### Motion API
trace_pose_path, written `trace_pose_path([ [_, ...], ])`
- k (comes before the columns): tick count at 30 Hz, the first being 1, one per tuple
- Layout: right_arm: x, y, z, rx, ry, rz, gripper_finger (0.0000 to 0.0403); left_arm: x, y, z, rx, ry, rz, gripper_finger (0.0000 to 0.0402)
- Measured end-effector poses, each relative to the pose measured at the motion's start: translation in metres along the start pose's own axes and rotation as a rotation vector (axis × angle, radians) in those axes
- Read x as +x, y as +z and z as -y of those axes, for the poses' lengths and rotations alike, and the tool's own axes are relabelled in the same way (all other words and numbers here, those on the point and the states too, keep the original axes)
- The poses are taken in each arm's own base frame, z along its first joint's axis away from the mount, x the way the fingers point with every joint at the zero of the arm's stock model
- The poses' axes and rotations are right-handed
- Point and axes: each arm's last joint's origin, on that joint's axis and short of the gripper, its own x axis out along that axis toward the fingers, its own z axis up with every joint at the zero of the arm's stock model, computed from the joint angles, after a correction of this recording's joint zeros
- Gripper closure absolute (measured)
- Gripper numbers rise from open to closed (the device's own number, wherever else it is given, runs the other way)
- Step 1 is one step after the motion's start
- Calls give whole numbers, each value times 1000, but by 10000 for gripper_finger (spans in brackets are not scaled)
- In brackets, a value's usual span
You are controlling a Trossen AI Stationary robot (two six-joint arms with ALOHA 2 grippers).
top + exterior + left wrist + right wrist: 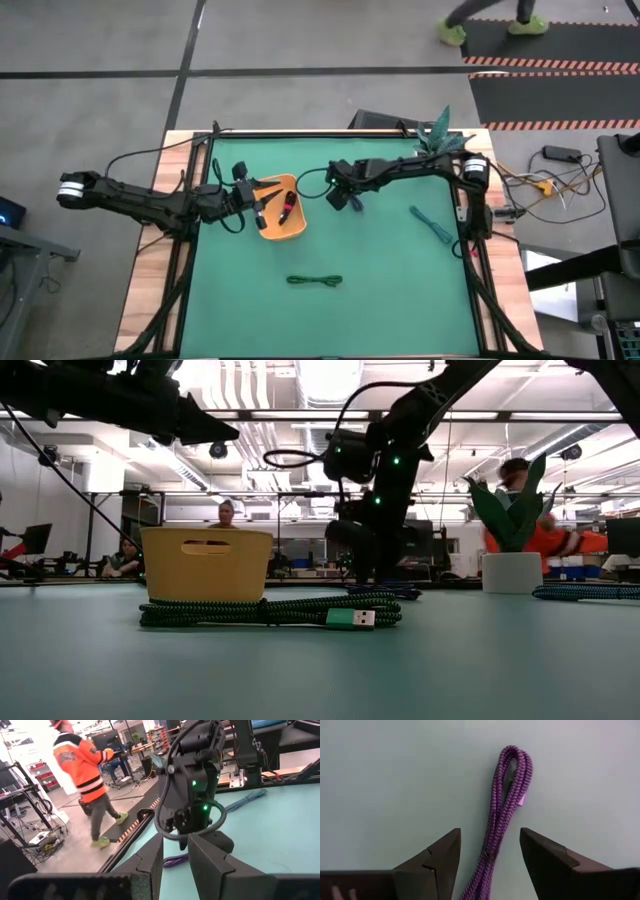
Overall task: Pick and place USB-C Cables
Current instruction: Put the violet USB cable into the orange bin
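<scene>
At 12 o'clock from the middle of the green tabletop (400, 300), the right gripper (490, 832) hangs over a purple cable (512, 780), jaws part open and one on each side of the folded bundle, which lies flat on the surface and is not yet gripped. The orange tray (297, 232) sits at 9 o'clock from that gripper, with what looks like a red-and-black bundle (286, 205) already inside. The left gripper (255, 203) waits at the tray's 9 o'clock edge, jaws part open with nothing seen between them. A green cable (315, 281) lies at 6 o'clock on the tabletop and a teal one (432, 224) near 3 o'clock, both well apart from the tray. The step in hand appears to be the pick of the purple cable. To do it well, the right gripper should descend straight until the jaw tips are just at the surface, keeping the bundle centred between them, so the close gathers all the strands rather than pinching one and leaving the rest behind. A grip near the middle of the bundle, away from its looped end, should let it hang evenly. Once closed, a clean vertical lift before swinging toward 9 o'clock would keep the trailing end from dragging, and the carry must clear the tray wall and the left gripper beside it.
</scene>
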Motion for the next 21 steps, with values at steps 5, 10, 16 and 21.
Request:
trace_pose_path([
  [5,10,-3,-2,7,-8,-15,209,0,0,0,-1,1,1,327],
  [10,14,-3,-3,24,-9,-15,242,0,0,0,-1,0,1,327],
  [16,22,-5,-5,55,-6,-30,309,0,0,0,-4,1,4,327],
  [21,22,-6,-5,81,7,-40,363,-1,1,-1,-6,2,7,327],
])
